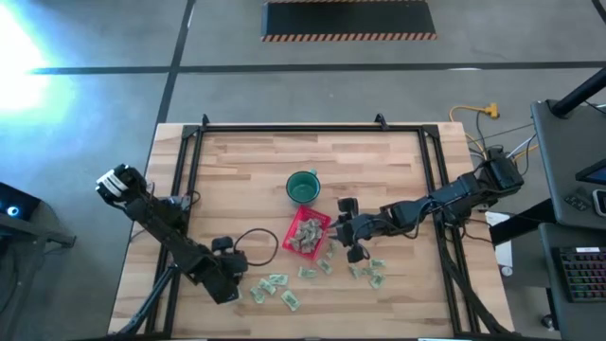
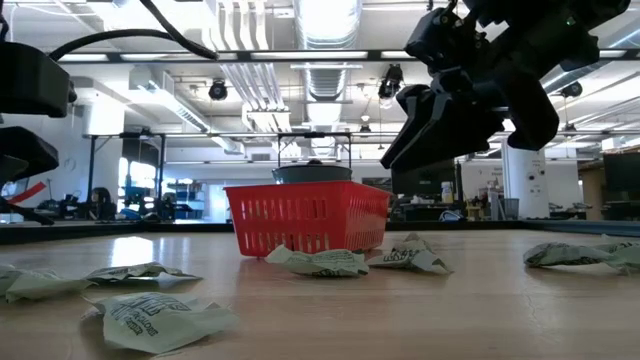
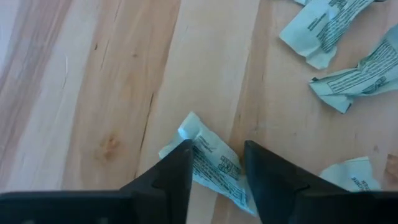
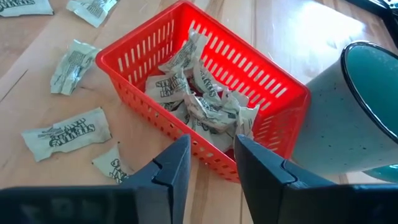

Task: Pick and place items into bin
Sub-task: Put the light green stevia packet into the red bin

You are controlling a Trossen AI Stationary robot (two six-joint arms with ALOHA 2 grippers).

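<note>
Red bin [image 1: 308,235] at tabletop centre holds several items [image 4: 198,93]; more lie scattered toward the near edge. Left gripper [image 3: 216,163], fingers spread, straddles one wrapped item [image 3: 211,163]. Right gripper [image 4: 211,163], slightly parted and empty, hovers beside the bin. Wrapper print is probably text, illegible.

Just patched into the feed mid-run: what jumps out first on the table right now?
The red bin at the table's middle, already holding a heap of wrapped items, with a dark-green cup close beside it. The right gripper hangs open just beside the bin's rim. More items lie scattered on the wood toward the front edge, where the left gripper straddles one packet, fingers open.
</note>
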